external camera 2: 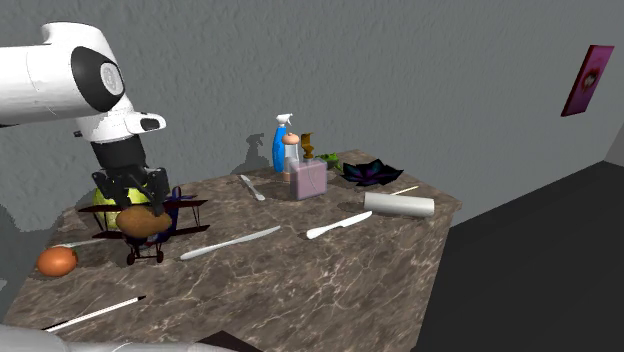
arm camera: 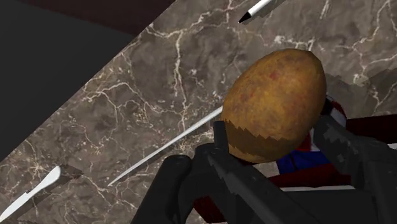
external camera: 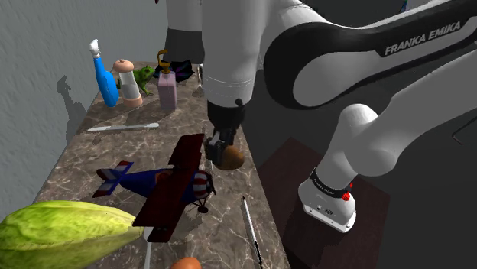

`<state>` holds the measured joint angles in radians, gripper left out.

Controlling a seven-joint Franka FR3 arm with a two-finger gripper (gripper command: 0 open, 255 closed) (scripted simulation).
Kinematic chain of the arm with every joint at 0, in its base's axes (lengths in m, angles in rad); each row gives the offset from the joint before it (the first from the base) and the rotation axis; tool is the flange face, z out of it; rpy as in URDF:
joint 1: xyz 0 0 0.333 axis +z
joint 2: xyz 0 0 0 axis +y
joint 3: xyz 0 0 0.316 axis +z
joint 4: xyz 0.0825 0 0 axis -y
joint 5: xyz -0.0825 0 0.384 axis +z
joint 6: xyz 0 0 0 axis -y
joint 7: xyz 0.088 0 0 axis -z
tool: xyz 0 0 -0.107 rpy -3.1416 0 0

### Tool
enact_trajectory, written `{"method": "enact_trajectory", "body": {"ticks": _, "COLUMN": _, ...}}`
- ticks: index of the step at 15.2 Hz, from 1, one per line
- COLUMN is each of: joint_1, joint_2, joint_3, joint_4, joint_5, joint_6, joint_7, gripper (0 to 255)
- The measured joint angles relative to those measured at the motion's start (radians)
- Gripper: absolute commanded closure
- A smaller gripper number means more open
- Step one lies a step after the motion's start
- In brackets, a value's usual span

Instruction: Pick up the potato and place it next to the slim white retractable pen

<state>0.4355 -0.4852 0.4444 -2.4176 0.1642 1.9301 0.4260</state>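
The hand [external camera: 223,153] holds the potato [external camera: 232,159] up off the counter [external camera: 115,149]. Next it must go down beside the white pen [external camera: 251,225].

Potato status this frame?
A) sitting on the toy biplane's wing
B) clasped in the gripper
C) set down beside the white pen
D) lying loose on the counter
B: in the wrist view the potato is clasped between the two black fingers of the gripper, and the marble counter lies well beyond it.
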Motion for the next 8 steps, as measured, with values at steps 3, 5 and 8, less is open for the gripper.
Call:
{"method": "enact_trajectory", "body": {"ticks": 3, "joint_1": 0.034, "joint_2": -0.014, "joint_3": 0.051, "joint_4": 0.010, "joint_5": 0.031, "joint_6": -0.019, "joint_7": 0.068, "gripper": 255}}
{"method": "enact_trajectory", "body": {"ticks": 5, "joint_1": 0.059, "joint_2": -0.021, "joint_3": 0.090, "joint_4": 0.017, "joint_5": 0.054, "joint_6": -0.028, "joint_7": 0.120, "gripper": 255}}
{"method": "enact_trajectory", "body": {"ticks": 8, "joint_1": 0.083, "joint_2": -0.008, "joint_3": 0.148, "joint_4": 0.044, "joint_5": 0.077, "joint_6": -0.035, "joint_7": 0.194, "gripper": 255}}
